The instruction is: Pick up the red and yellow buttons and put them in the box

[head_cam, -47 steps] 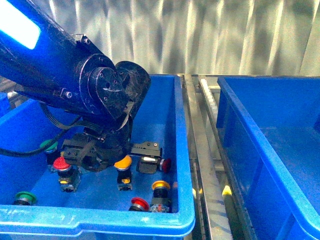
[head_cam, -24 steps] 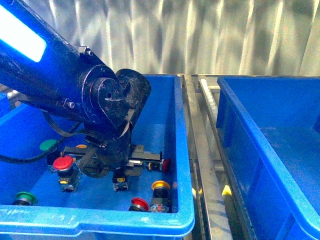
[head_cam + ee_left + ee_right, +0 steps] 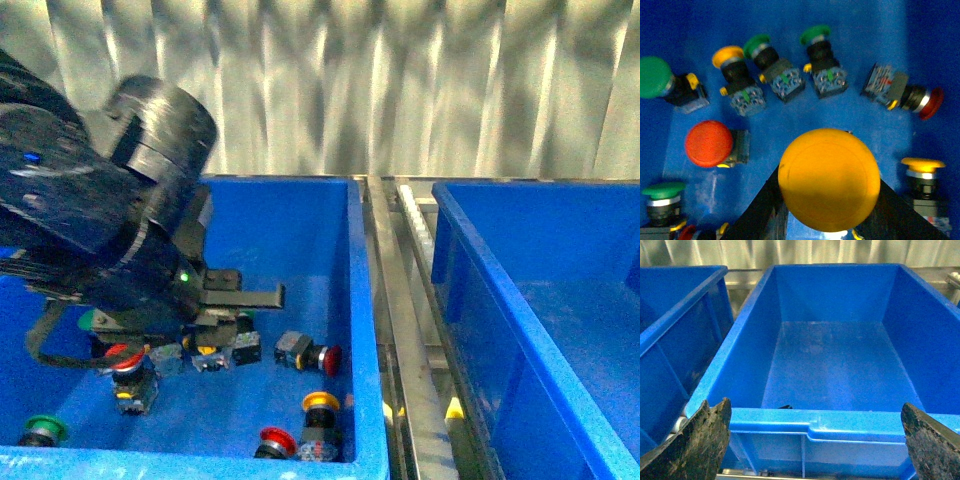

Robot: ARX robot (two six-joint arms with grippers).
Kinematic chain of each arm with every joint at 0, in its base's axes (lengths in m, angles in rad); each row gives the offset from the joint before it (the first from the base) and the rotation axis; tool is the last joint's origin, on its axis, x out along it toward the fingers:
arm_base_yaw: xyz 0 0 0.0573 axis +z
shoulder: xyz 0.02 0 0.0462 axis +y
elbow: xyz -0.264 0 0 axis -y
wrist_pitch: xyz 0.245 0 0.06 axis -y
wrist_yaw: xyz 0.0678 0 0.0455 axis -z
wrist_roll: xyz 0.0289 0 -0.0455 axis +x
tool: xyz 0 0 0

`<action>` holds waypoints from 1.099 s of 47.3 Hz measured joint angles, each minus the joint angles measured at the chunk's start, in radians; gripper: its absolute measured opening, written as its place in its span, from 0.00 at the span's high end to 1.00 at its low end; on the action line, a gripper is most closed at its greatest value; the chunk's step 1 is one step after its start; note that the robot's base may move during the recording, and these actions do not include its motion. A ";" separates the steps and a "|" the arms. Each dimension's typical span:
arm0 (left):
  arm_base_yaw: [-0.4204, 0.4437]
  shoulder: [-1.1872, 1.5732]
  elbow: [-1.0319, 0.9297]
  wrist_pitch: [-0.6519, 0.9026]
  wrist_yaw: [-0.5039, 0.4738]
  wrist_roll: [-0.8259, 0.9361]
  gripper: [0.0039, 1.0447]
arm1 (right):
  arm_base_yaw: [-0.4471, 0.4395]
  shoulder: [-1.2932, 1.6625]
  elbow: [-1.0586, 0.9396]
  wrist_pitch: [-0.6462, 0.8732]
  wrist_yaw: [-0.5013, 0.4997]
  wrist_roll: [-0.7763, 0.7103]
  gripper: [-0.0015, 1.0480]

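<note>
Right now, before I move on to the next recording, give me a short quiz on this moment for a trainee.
1. True or false: the left hand grips a green button.
2. The box in the right wrist view holds: A) no buttons, B) one red button, C) a pile of buttons.
3. Is the right hand open or shut?

Key: 1. False, it grips a yellow button. 2. A. 3. Open, spread wide.
</note>
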 joint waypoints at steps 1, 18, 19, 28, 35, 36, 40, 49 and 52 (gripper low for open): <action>0.005 -0.026 -0.019 0.014 0.011 0.002 0.71 | 0.000 0.000 0.000 0.000 0.000 0.000 0.06; 0.069 -0.370 -0.305 0.185 0.140 0.014 0.71 | 0.000 0.000 0.000 0.000 0.000 0.000 0.06; 0.074 -0.382 -0.319 0.189 0.146 0.014 0.71 | 0.000 0.000 0.000 0.000 0.000 0.000 0.06; 0.109 -0.445 -0.417 0.218 0.177 0.014 0.71 | 0.000 0.000 0.000 0.000 0.000 0.000 0.06; 0.115 -0.489 -0.463 0.241 0.198 0.014 0.71 | 0.000 0.000 0.000 0.000 0.000 0.000 0.06; 0.115 -0.496 -0.470 0.249 0.203 0.014 0.71 | 0.000 0.000 0.000 0.000 0.000 0.000 0.06; 0.116 -0.527 -0.505 0.304 0.253 0.009 0.71 | 0.000 0.000 0.000 0.000 0.000 0.000 0.06; 0.171 -0.505 -0.531 0.568 0.486 -0.186 0.71 | 0.000 -0.001 0.000 0.000 -0.001 0.000 0.06; 0.208 -0.437 -0.530 0.755 0.602 -0.370 0.71 | 0.000 -0.001 0.000 0.000 0.000 0.000 0.06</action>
